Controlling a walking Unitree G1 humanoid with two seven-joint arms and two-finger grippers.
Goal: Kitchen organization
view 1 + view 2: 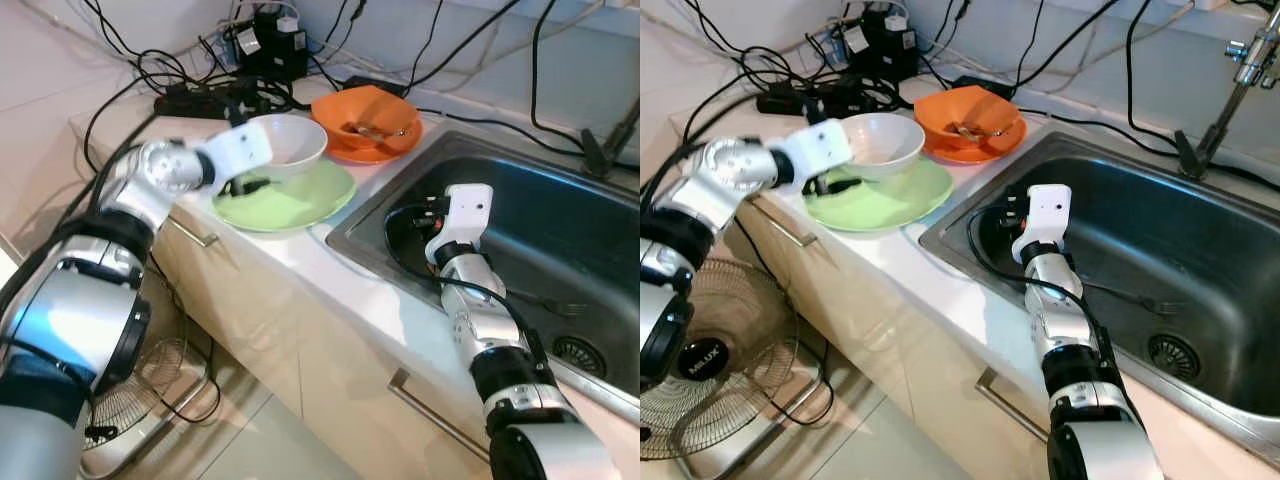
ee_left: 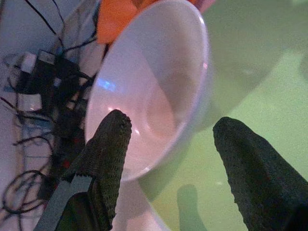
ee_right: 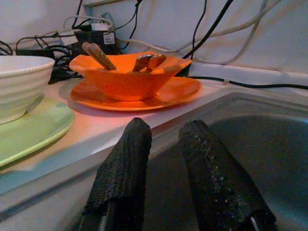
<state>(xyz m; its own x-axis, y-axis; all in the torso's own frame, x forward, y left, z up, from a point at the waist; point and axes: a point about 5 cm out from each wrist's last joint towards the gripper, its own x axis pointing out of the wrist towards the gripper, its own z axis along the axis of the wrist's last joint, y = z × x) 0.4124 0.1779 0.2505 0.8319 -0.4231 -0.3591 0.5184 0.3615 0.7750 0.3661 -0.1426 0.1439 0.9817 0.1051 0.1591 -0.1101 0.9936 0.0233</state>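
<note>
White bowl is seen resting on green plate atop the bench; left pincer is spread about its rim. Right pincer, slightly parted and empty, is held above the sink.

Home kitchen: steel sink, countertop, cabinet handles.

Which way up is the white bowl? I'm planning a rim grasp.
Upright. The white bowl sits on the green plate, its empty hollow facing up.
</note>
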